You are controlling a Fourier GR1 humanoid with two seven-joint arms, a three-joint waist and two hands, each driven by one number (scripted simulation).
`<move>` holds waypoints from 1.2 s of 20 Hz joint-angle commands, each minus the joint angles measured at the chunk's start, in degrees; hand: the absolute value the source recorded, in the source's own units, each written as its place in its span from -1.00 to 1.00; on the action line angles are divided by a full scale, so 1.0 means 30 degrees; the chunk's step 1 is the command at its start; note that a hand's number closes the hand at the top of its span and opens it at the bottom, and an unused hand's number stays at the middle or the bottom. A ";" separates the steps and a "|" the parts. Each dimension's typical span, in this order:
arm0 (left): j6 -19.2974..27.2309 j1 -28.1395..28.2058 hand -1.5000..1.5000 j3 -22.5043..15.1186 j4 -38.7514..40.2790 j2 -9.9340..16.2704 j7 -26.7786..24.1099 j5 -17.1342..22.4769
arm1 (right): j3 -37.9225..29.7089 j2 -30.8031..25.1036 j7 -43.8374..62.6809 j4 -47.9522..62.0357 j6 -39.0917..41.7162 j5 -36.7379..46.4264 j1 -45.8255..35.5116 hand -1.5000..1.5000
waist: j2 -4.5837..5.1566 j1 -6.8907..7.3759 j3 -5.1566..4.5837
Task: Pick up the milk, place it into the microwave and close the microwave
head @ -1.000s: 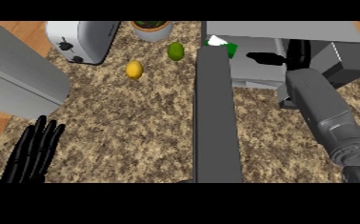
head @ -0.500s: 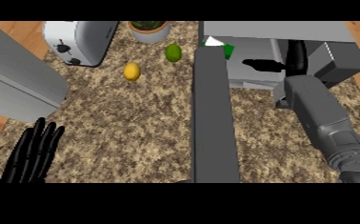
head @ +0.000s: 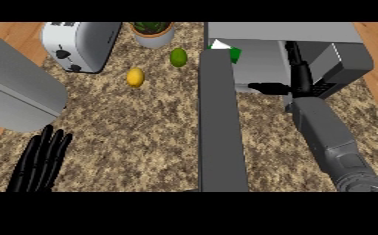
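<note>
Left hand (head: 40,164) rested at 7 o'clock on the counter (head: 148,129), fingers straight, released, holding nothing; toaster (head: 80,44) at 10 o'clock; lemon (head: 135,77) just right of it; potted plant (head: 152,32) at 11 o'clock; lime (head: 178,57) below the pot; microwave door (head: 220,124) stood open, running from 12 down to 6 o'clock; milk (head: 225,52) sat inside the microwave (head: 280,44) at the door's top end, white top and green side showing; right hand (head: 291,81) at 2 o'clock, inside the cavity, apart from the milk, thumb out leftward, fingers straight, grasping nothing.
</note>
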 commanded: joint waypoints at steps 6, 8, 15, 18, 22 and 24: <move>0.0170 0.1625 -1.00 -0.1504 -0.0427 -0.0255 -0.0654 -0.0924 | 0.0310 0.1272 0.0315 -0.0603 0.0902 -0.0344 0.2959 -1.00 | 0.0021 -0.0474 0.0191; 0.1271 -0.1130 -1.00 -0.0995 -0.0105 -0.0258 0.1482 -0.0799 | -0.0107 0.0524 -0.1309 -0.0606 0.2162 -0.0776 0.4432 -1.00 | 0.0146 -0.0629 0.0216; -0.0453 -0.1081 -1.00 -0.1740 0.1391 0.0122 0.0244 -0.0104 | 0.0162 0.2298 -0.2403 -0.1564 0.3404 -0.1332 0.6856 -1.00 | 0.0097 -0.0607 0.0199; -0.2128 -0.0509 -1.00 -0.1610 0.0833 0.1353 0.0762 0.1218 | 0.0374 0.2178 -0.2786 -0.2517 0.4713 -0.1575 0.8178 -1.00 | 0.0044 -0.0690 0.0190; -0.2801 -0.0789 1.00 -0.2551 0.1891 0.1722 0.0102 0.0172 | 0.0840 0.2984 -0.3151 -0.3657 0.6322 -0.1890 0.9544 -1.00 | 0.0030 -0.0706 0.0184; -0.2227 -0.2543 1.00 -0.2571 0.1546 0.1526 0.2026 -0.0127 | 0.1236 0.2776 -0.4120 -0.4471 0.7241 -0.1818 1.1448 -1.00 | 0.0031 -0.0913 0.0188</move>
